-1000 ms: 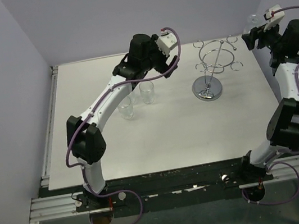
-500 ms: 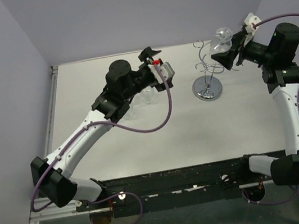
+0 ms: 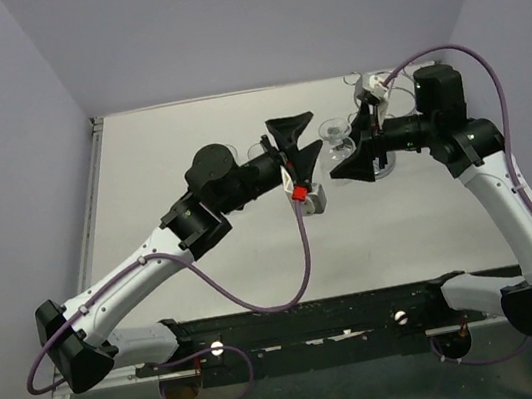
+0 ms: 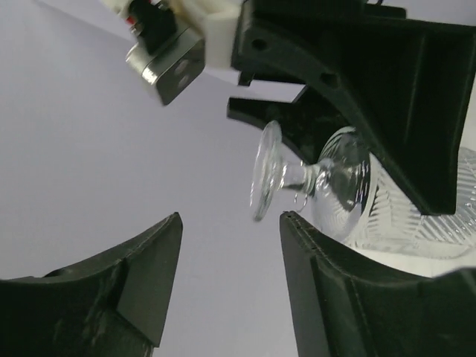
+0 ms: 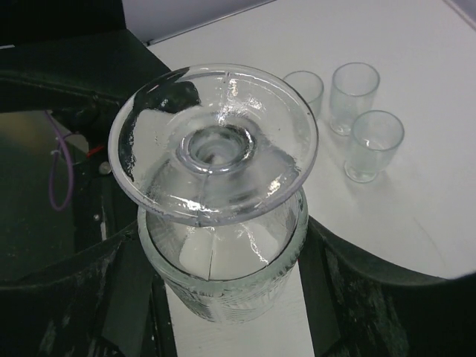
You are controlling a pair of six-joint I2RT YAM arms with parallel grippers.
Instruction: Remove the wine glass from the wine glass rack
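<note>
Lavender walls (image 3: 218, 25) close in a white table (image 3: 138, 159), and above it the two arms meet nose to nose. The right gripper (image 5: 223, 297) is clamped on the wine glass (image 5: 216, 186), one finger on each side of the bowl, with the foot turned towards its wrist camera. Facing it, the left gripper (image 4: 230, 219) is spread wide and holds nothing. The foot of the glass hangs just beyond its fingertips, not yet between them.

The glass is held in the air to the left of the rack (image 3: 355, 78), which is mostly hidden behind the right arm. We see no wire around the stem, so we judge the lifting-off done. What seems left is a handover to the left gripper or setting the glass down, and we cannot tell which.

The glass is clear, with a broad round foot, a short stem and a ribbed bowl. Three small glasses (image 5: 355, 85) stand together on the table beyond it.
</note>
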